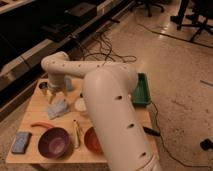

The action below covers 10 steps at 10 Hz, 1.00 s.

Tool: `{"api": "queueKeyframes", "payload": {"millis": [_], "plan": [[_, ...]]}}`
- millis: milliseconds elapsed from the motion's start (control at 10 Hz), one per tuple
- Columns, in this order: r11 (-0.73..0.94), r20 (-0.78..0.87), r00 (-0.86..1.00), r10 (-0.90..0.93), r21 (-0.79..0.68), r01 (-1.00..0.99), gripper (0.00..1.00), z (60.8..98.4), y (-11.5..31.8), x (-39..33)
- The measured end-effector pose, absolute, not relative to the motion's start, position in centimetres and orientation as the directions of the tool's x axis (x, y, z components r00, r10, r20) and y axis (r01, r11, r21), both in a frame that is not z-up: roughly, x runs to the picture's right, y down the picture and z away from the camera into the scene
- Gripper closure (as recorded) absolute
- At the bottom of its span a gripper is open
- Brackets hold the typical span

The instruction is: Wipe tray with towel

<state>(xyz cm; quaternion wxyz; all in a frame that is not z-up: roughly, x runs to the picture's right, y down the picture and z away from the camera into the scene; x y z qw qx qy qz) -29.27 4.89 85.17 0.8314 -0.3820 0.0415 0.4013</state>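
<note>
Only one camera view here, so here goes. The gripper (53, 95) hangs at the far left of the tabletop (34, 107), pointing down right over the towel (59, 108). The jaws look spread wide with nothing in them. The towel sits crumpled on the wood just below them, and I can't tell if they're touching it yet. The tray (142, 89) is way over at the right edge, mostly hidden behind the big white arm (112, 107), well apart from the towel. At the near edge there's a purple bowl (54, 142), a red bowl (91, 140) and a blue block (21, 141).

My read: this is the pick-up-the-towel step, and no wiping has started. Next move would be dropping onto the cloth, pinching a fold, then carrying it right to the tray.
</note>
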Motion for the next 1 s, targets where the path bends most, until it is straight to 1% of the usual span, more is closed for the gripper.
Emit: {"api": "queueKeyframes", "payload": {"millis": [400,1000], "plan": [[0.42,-0.399,0.716,0.573,-0.608,-0.674,0.35,88.7,8.4,-30.2],[0.454,-0.417,0.742,0.525,-0.599,-0.659,0.35,89.3,10.4,-30.2]]}}
